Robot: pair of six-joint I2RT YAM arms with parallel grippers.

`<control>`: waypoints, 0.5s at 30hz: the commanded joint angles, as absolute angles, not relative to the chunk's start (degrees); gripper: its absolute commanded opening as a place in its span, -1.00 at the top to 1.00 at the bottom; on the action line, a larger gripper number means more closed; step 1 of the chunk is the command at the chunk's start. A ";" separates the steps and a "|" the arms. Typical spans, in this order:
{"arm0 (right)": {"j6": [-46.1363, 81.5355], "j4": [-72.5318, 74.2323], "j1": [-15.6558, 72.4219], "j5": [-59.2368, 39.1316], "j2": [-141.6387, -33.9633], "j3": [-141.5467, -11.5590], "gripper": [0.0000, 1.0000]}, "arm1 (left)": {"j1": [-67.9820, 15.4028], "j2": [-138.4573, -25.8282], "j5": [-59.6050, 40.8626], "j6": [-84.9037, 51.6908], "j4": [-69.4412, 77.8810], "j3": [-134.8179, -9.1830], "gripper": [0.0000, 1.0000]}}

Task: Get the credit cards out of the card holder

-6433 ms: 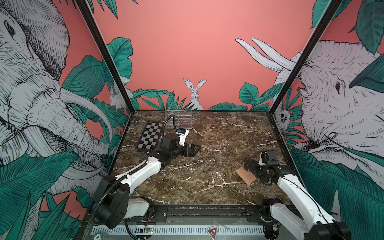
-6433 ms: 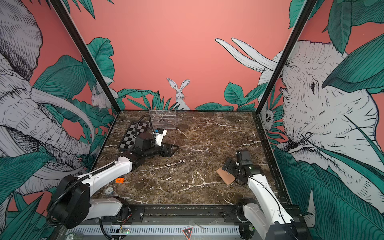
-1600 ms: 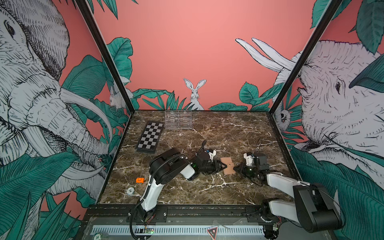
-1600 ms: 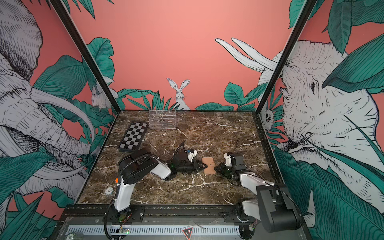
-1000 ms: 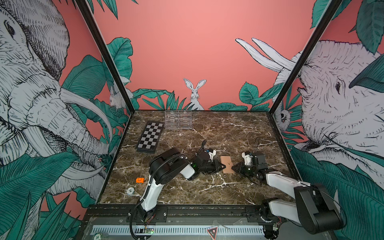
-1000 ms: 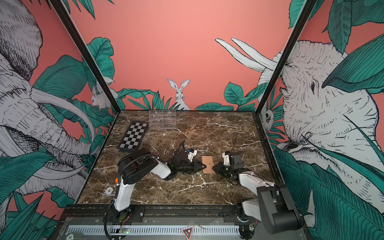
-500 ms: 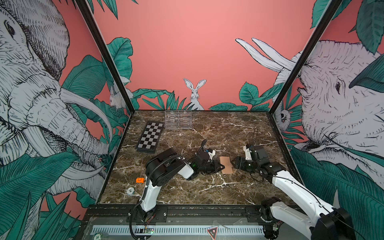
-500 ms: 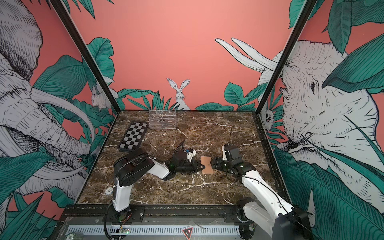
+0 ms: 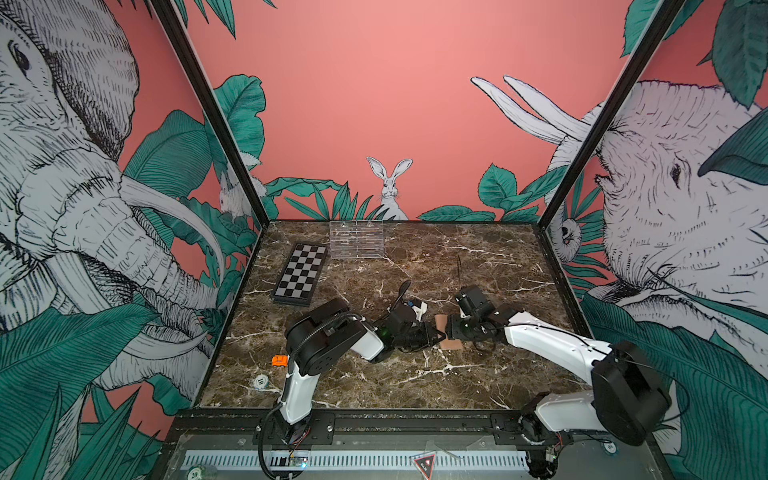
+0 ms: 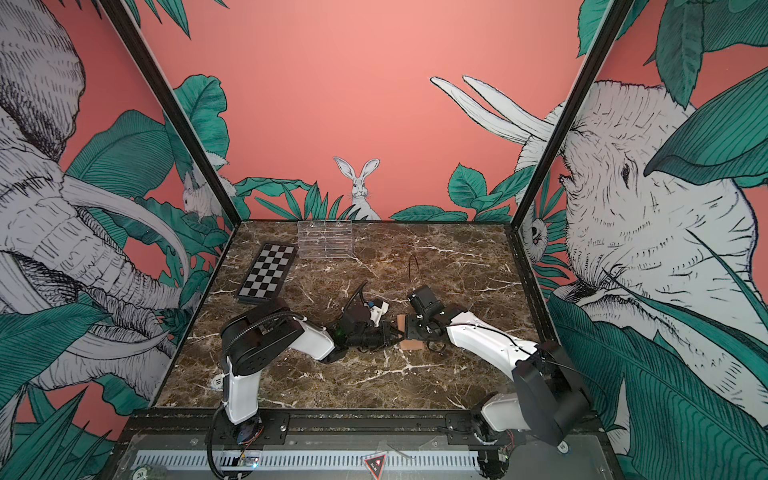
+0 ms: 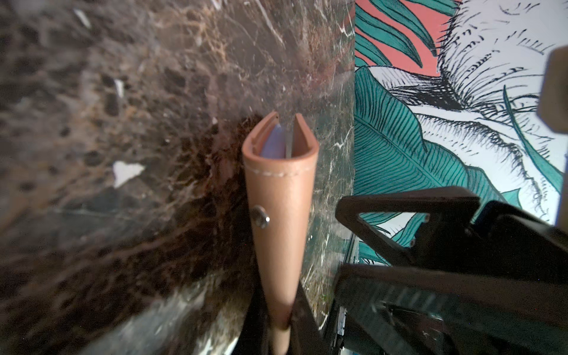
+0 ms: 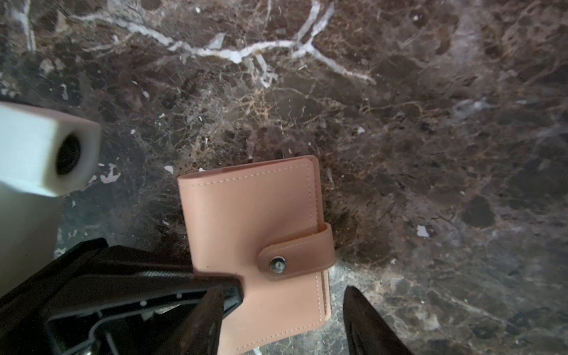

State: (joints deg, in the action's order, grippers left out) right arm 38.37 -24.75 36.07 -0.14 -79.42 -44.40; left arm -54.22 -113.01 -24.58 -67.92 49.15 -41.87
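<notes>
A: Front of the table first?
B: It's a brown marble table (image 9: 374, 386). Near the left edge toward the front lies a small white round token (image 9: 260, 381), with a small orange piece (image 9: 279, 360) just behind it.
A: Task thing?
B: That's the tan leather-like folding card holder (image 9: 451, 344), mid-table, a bit nearer the right edge, snap tab fastened. The edge of a pale bluish plastic card (image 11: 272, 143) shows inside the fold, so it's not out.
A: Left side?
B: The left gripper (image 9: 434, 334) has its fingers clamped on one edge of the holder. Can't tell if the holder touches the table.
A: Right?
B: The right gripper (image 12: 282, 290) has its fingers apart, straddling the holder's end below the tab. One finger stands clear of it.
A: Back?
B: There's a black-and-white chequered board (image 9: 300, 272) lying flat toward the far-left corner, and a clear acrylic tiered rack (image 9: 356, 245) at the far edge.
</notes>
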 commanded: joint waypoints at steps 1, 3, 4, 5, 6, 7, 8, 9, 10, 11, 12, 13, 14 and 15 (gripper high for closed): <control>39.12 -24.83 37.40 3.78 -81.75 -46.58 -0.19 | -54.32 -110.46 -23.64 -67.68 48.08 -40.52 1.00; 39.21 -25.40 37.62 4.48 -82.86 -47.10 -0.16 | -54.32 -110.49 -23.49 -67.85 48.72 -40.15 1.00; 39.24 -25.33 37.70 4.57 -83.08 -47.10 -0.13 | -54.32 -110.56 -23.51 -67.90 48.92 -40.08 1.00; 39.20 -25.36 37.71 4.86 -83.32 -47.11 -0.12 | -54.32 -110.60 -23.50 -67.85 48.96 -39.99 1.00; 39.26 -25.73 37.79 5.21 -83.47 -47.20 -0.09 | -54.32 -110.58 -23.47 -67.85 48.97 -39.99 1.00; 39.31 -25.88 37.79 5.60 -83.54 -47.20 -0.09 | -54.32 -110.66 -23.48 -67.85 49.03 -39.99 1.00; 39.29 -26.10 37.77 5.84 -83.52 -47.13 -0.08 | -54.32 -110.74 -23.48 -67.96 49.21 -40.01 1.00; 39.30 -26.10 37.77 5.80 -83.53 -47.10 -0.06 | -54.32 -110.87 -23.48 -67.97 49.28 -40.00 1.00; 39.29 -26.18 37.83 5.64 -83.61 -47.03 -0.05 | -54.32 -110.92 -23.47 -68.03 49.37 -39.99 1.00; 39.33 -26.17 38.01 5.68 -83.75 -47.07 -0.03 | -54.32 -111.00 -23.47 -68.11 49.46 -40.00 1.00; 39.31 -26.33 38.11 5.78 -83.90 -47.11 -0.01 | -54.32 -111.09 -23.47 -68.11 49.56 -39.99 1.00; 39.29 -26.38 38.23 5.71 -84.04 -47.11 -0.01 | -54.32 -111.09 -23.47 -68.11 49.52 -40.08 1.00; 39.34 -26.31 38.39 5.65 -84.31 -47.09 0.00 | -54.32 -111.09 -23.50 -68.03 49.40 -40.08 1.00; 39.39 -26.37 38.45 5.70 -84.58 -46.98 0.00 | -54.32 -111.10 -23.47 -67.92 49.40 -40.16 1.00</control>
State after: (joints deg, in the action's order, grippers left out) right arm 38.85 -25.17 37.76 4.34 -83.68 -46.46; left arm -54.22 -112.57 -24.43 -67.96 49.60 -41.15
